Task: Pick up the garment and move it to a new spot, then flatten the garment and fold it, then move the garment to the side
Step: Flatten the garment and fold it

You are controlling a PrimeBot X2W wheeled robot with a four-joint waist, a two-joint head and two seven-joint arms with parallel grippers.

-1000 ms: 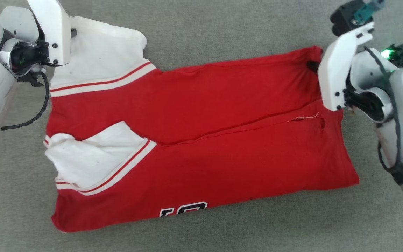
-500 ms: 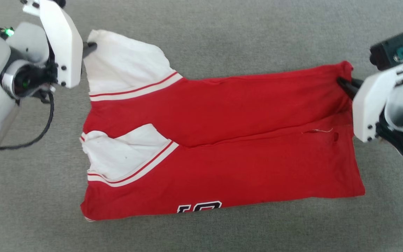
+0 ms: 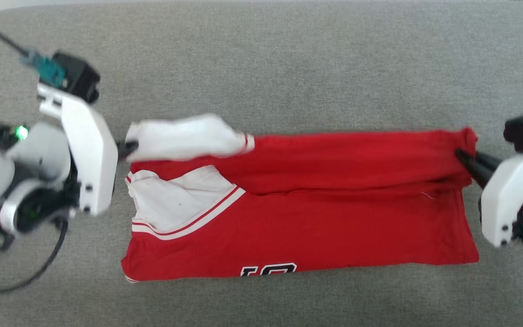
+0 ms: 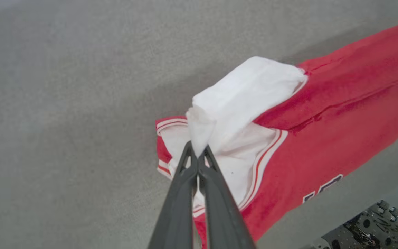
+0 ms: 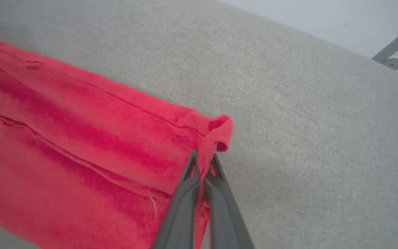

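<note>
- garment point(image 3: 316, 227) lies across the middle of the grey fabric surface point(image 3: 288, 68), long axis left-right in head view: sleeve end toward the left arm, hem end toward the right arm.
- near half flat on the surface; partial black-outlined number print point(image 3: 268, 270) at the near edge.
- far edge is pulled into a taut ridge between the two grippers and sits over the near half.
- left gripper point(image 3: 127, 149): jaws closed to a sliver, pinching the tip of the far white sleeve point(image 3: 184, 138). Left wrist view shows the cloth bunched right at the fingertips point(image 4: 188, 157).
- that sleeve is held over the second white sleeve point(image 3: 175, 204), which lies flat with its striped trim showing.
- right gripper point(image 3: 463, 159): jaws likewise nearly together, clamped on the far red hem corner point(image 5: 219, 133). Corner curls over just past the fingertips point(image 5: 192, 162) in right wrist view.
- both grippers sit just off the garment's ends, fingers pointing inward at each other.
- black cable point(image 3: 39, 268) loops on the surface below the left arm.
- metal leg point(image 5: 392, 45) beyond the surface's far edge, right wrist view.
</note>
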